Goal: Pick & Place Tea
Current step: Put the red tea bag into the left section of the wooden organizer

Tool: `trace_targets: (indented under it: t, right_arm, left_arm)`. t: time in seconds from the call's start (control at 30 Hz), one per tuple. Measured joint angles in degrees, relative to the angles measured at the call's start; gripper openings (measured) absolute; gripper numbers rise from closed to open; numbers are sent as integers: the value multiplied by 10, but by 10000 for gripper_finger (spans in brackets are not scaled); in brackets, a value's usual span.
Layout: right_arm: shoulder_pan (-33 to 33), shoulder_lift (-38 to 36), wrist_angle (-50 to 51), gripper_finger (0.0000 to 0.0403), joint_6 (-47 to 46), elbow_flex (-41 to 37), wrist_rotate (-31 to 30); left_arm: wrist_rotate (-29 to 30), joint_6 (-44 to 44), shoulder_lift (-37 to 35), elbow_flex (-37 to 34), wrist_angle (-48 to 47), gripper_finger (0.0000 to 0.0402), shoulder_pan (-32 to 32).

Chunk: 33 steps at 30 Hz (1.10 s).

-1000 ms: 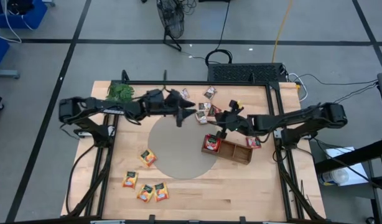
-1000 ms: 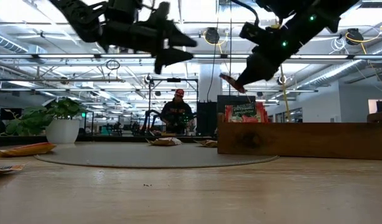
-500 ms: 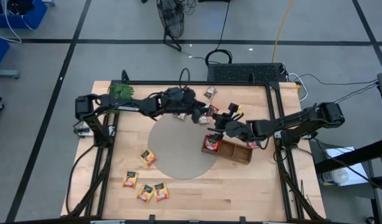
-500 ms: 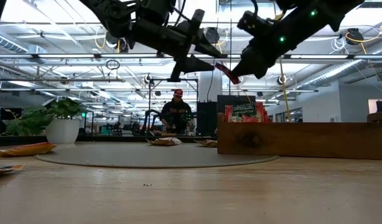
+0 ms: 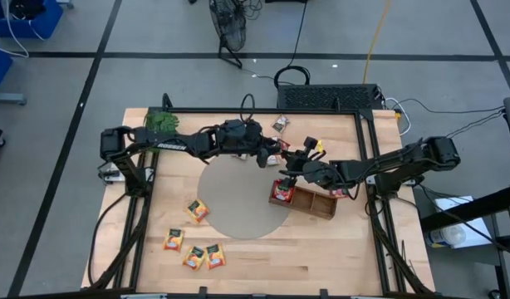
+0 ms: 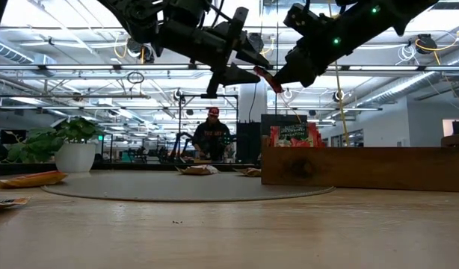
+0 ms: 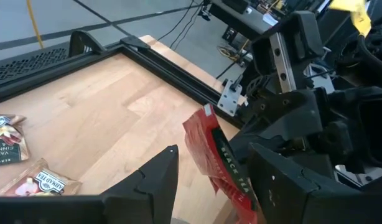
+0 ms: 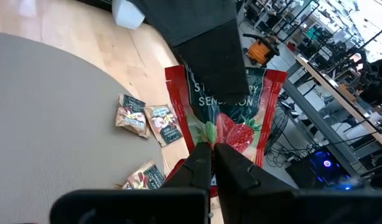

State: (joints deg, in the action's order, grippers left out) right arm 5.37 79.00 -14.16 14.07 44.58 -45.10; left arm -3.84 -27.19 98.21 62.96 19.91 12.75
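A red tea sachet hangs in the air at the centre of the high view, above the counter — the right gripper holds its edge with the jaws pressed shut. In the low view it shows as a thin red strip at upper centre. The left gripper is just beside it, its jaws standing open on both sides of the sachet and not closed on it. Below, another red sachet stands in the end compartment of the wooden tray. Orange-yellow sachets lie at the lower left, grey-white ones at upper centre.
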Motion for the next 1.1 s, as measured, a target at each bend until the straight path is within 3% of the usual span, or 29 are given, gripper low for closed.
trace_targets:
  t: [0.13, 0.3, 0.4, 0.63, 0.73, 0.8, 0.97, 1.1]
  right_arm:
    - [0, 0, -1, 0, -2, 0, 1]
    - [0, 0, 9, 0, -43, -2, 4]
    - [1, -1, 1, 9, -96, -19, 17]
    - [7, -3, 6, 58, -203, -56, 64]
    - [19, -24, 13, 81, -215, -72, 64]
    - [29, -50, 20, 93, -214, -82, 64]
    - [34, -152, 46, 113, -214, -95, 63]
    - [33, -231, 45, 118, -203, -112, 63]
  left_arm:
    - [0, 7, 0, 0, -2, 154, 0]
    - [-19, 52, 0, -1, 6, 19, 0]
    - [-24, 93, -1, 5, -6, 9, 1]
    - [22, 225, -33, 71, -131, 4, 1]
    - [-31, 311, -37, 106, -241, 3, -12]
    - [-72, 365, -38, 140, -327, 3, -29]
    - [-62, 452, -2, 210, -483, 2, -96]
    - [-96, 512, 30, 247, -508, 2, -131]
